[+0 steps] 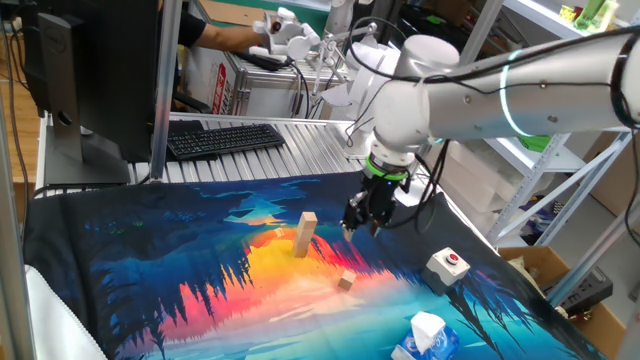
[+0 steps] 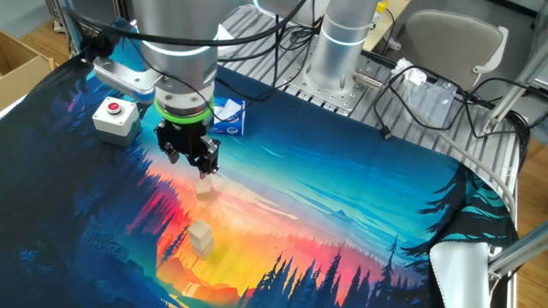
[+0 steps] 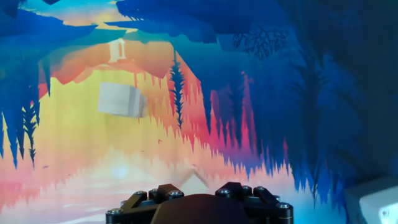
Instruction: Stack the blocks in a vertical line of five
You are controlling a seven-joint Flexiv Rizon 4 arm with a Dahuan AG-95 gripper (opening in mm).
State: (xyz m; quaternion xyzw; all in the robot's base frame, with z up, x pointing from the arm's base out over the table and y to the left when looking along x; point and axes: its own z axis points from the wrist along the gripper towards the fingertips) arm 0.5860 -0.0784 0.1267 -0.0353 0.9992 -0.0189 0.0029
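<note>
The stack (image 1: 305,234) stood mid-mat, built to keep one vertical line; a loose block (image 1: 346,282) lay at its four o'clock. Our gripper (image 1: 362,222) hung at the stack's three o'clock, apparently parted and empty, ready to fetch it.

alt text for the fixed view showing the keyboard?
A robot arm's open, empty gripper hangs pointing down over a colourful mat, near a short stack of wooden blocks and a single loose block.

mat (image 1: 150,290) | button box (image 1: 447,265) | carton (image 2: 227,115) | keyboard (image 1: 222,139) | monitor (image 1: 95,70)
</note>
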